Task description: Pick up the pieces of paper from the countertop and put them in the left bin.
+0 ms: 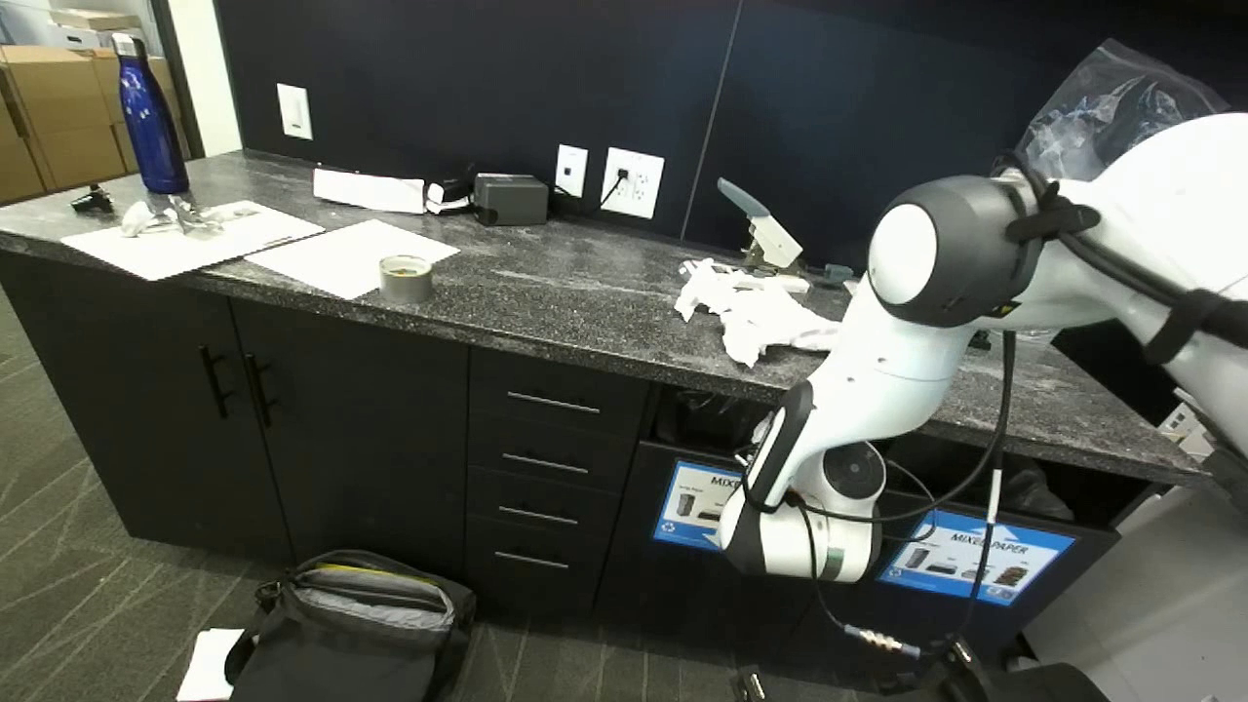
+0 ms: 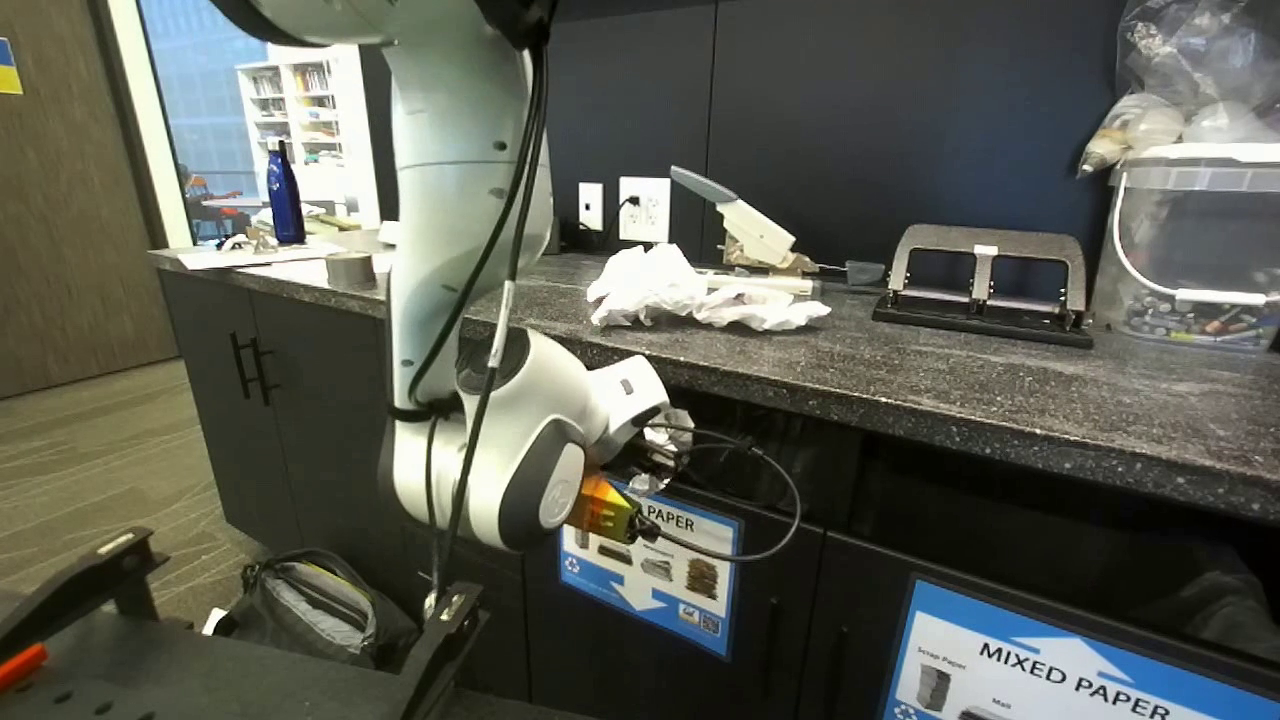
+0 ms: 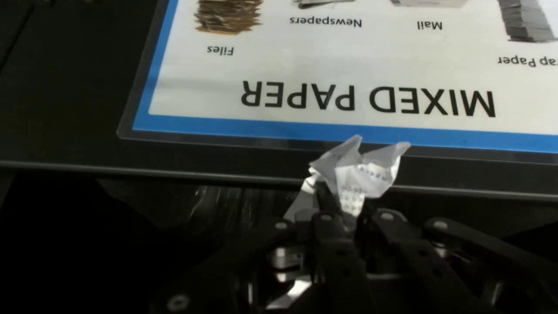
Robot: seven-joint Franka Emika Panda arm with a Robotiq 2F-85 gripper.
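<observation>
End effector [image 3: 346, 210] pinching one paper scrap [image 3: 365, 176]; two bins [image 1: 682, 580].

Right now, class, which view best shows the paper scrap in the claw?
The wrist view: the paper scrap appears close up, printed marks showing. Both exterior views give at best a small, partly blocked glimpse.

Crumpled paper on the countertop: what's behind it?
In both exterior views, a stapler stands behind the crumpled paper, its raised handle in plain sight. The paper covers part of the stapler's base; anything else hidden there cannot be seen.
</observation>
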